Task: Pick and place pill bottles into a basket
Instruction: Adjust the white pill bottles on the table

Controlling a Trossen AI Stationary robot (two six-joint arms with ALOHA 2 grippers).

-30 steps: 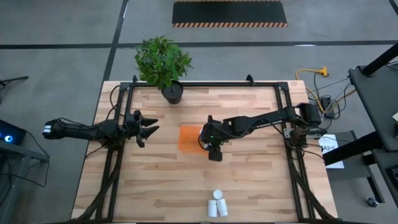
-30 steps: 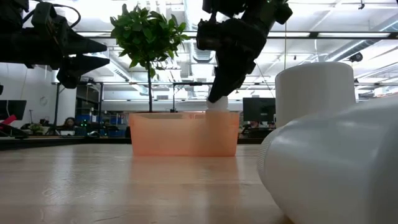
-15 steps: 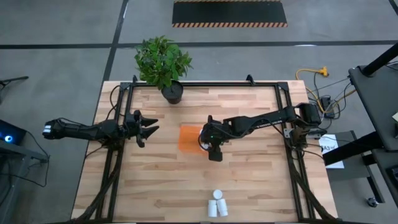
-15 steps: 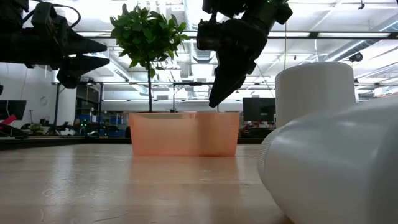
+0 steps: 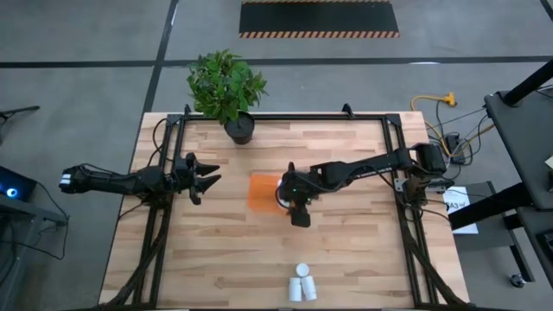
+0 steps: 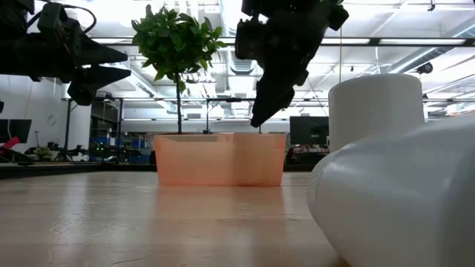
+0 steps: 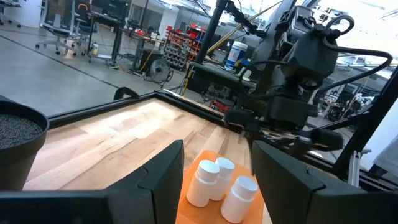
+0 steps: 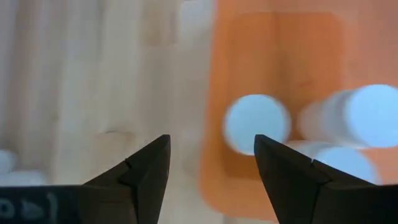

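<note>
Released, 3 pill bottles (image 7: 214,180) lie in basket (image 6: 220,159); right hand (image 8: 211,168) apart, empty.

The right gripper (image 8: 211,171) looked down at a slant, its two dark fingers (image 8: 140,171) spread apart with nothing between them. Below lay the pale wooden table (image 8: 93,81) and, beside it, the orange basket (image 8: 280,56). Three white pill bottles (image 8: 257,124) sat inside the basket: one showed its round cap clearly, the other two lay close together toward the basket's far side, blurred. More white shapes (image 8: 12,168) showed at the picture's edge on the bare wood, too blurred to identify.
</note>
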